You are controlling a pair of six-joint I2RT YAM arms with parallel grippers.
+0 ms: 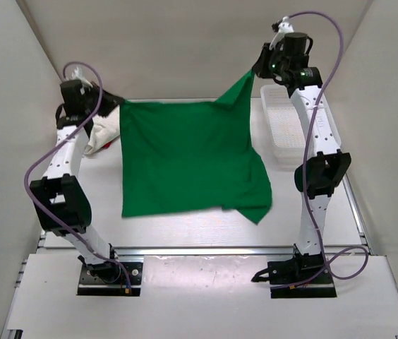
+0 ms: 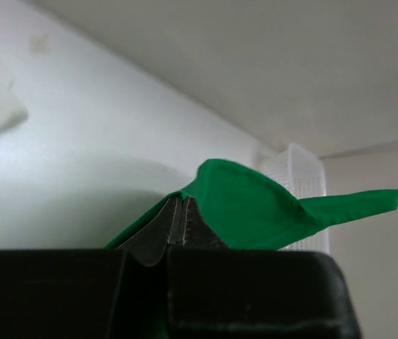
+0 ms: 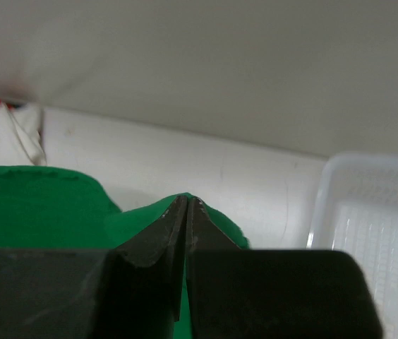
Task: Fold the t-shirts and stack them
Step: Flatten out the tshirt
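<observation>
The green t-shirt (image 1: 188,159) hangs stretched between both grippers above the table, its lower edge draped near the front. My left gripper (image 1: 114,104) is shut on its far left corner; the wrist view shows the closed jaws pinching green cloth (image 2: 248,208). My right gripper (image 1: 255,70) is shut on the far right corner, held higher; green cloth (image 3: 44,208) shows around its closed jaws. An off-white t-shirt (image 1: 104,134) with a bit of red t-shirt (image 1: 91,150) lies bunched at the far left, partly hidden by the left arm.
A white mesh basket (image 1: 287,127) stands at the far right beside the right arm; it also shows in the right wrist view (image 3: 375,226) and the left wrist view (image 2: 301,176). White walls close in the table on three sides.
</observation>
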